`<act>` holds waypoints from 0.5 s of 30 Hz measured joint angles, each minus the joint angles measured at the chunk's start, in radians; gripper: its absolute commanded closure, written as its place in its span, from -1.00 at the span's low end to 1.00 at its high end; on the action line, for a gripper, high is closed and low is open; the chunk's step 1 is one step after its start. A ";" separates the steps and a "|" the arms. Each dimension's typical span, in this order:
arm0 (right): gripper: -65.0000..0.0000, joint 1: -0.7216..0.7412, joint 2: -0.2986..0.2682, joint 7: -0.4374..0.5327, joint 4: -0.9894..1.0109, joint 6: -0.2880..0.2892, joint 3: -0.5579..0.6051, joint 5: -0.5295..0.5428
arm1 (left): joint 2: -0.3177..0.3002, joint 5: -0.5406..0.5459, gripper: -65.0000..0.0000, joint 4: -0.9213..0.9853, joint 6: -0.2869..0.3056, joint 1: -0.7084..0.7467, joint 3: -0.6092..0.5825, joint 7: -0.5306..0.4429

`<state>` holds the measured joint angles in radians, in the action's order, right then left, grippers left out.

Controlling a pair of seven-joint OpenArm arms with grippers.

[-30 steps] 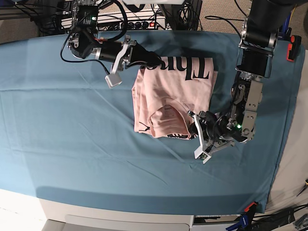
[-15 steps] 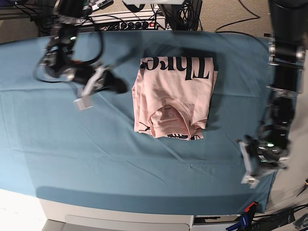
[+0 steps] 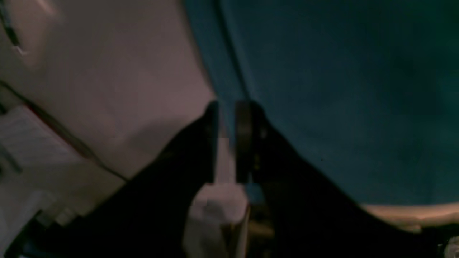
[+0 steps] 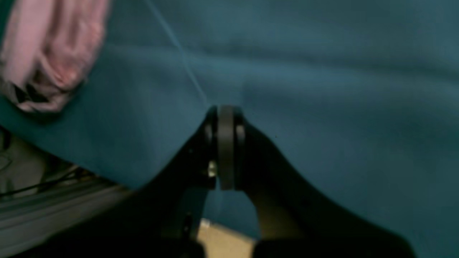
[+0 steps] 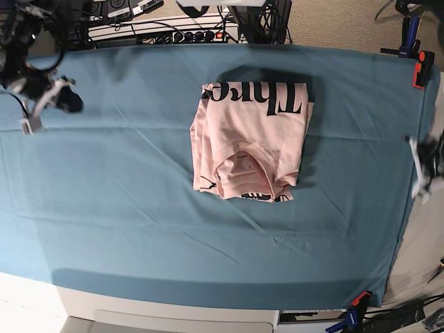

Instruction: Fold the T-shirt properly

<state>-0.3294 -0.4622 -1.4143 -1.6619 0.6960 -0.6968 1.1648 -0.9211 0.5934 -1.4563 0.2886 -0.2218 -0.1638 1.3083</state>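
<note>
I'm moving both arms wide: T-shirt (image 5: 250, 142) lies folded mid-table; right gripper (image 4: 225, 114) pinched empty, left gripper (image 3: 231, 111) narrowly apart.

Matt pink cotton T-shirt (image 5: 248, 142) on matt teal table cloth (image 5: 125, 208).

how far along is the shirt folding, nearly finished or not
Looks essentially done. The T-shirt lies as a compact folded rectangle in the middle of the table cloth, lettering at its far edge and collar layers at its near edge. Nothing is in hand: the right gripper is shut on nothing over bare cloth, and the left gripper, nearly closed, is empty at the table's edge. At most, the uneven near edge could be tidied.
</note>
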 measured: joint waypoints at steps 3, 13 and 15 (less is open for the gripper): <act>1.00 -0.064 0.000 0.000 0.000 0.001 -0.068 0.065 | -0.046 0.092 0.78 -0.063 0.034 0.121 0.000 0.008; 1.00 -0.206 0.000 0.001 0.000 0.000 -0.165 0.158 | -0.078 0.161 0.78 -0.474 0.102 0.555 0.003 0.016; 1.00 -0.223 0.001 0.000 0.000 0.001 -0.165 0.161 | -0.076 0.122 0.78 -0.561 0.099 0.657 0.005 -0.001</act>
<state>-0.5522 -0.4610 -1.4143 -1.6619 0.6968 -0.8619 1.3258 -0.9970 0.7155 -2.0174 0.3878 0.4355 -0.1593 1.3075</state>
